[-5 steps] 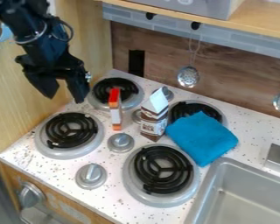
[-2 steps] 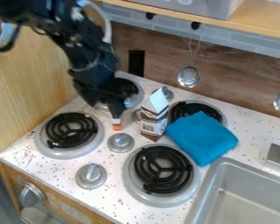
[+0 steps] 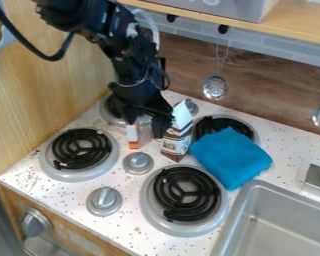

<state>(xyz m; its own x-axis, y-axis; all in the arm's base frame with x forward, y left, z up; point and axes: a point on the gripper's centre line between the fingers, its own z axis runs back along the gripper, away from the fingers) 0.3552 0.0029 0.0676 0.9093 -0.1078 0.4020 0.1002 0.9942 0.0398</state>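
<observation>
So the black gripper [image 3: 145,128] is hanging over the back left part of the stovetop, and its two fingers are spreading apart with a gap between them. One is covering the top of a small orange and white box [image 3: 132,138], which is standing upright on the speckled white counter [image 3: 36,175]. The other is coming down right beside a brown and white carton [image 3: 176,143]; can't tell whether it's touching it.

Label-wise, the carton is showing a pale panel with dark print on its front, under a white gabled top. A grey container [image 3: 216,7] up on the wooden shelf [image 3: 303,27] is carrying a small light marking too.

Right by the carton, a folded blue cloth [image 3: 231,157] is lying partly over the back right burner [image 3: 213,121]. The arm is hiding some of the back left burner [image 3: 110,111]. The front left burner [image 3: 80,149] and front right burner [image 3: 187,194] are sitting nearer the camera, with two grey knobs [image 3: 138,163] between them. A slotted metal spoon [image 3: 215,87] is hanging against the back wall, and the sink [image 3: 273,225] is taking up the lower right.
</observation>
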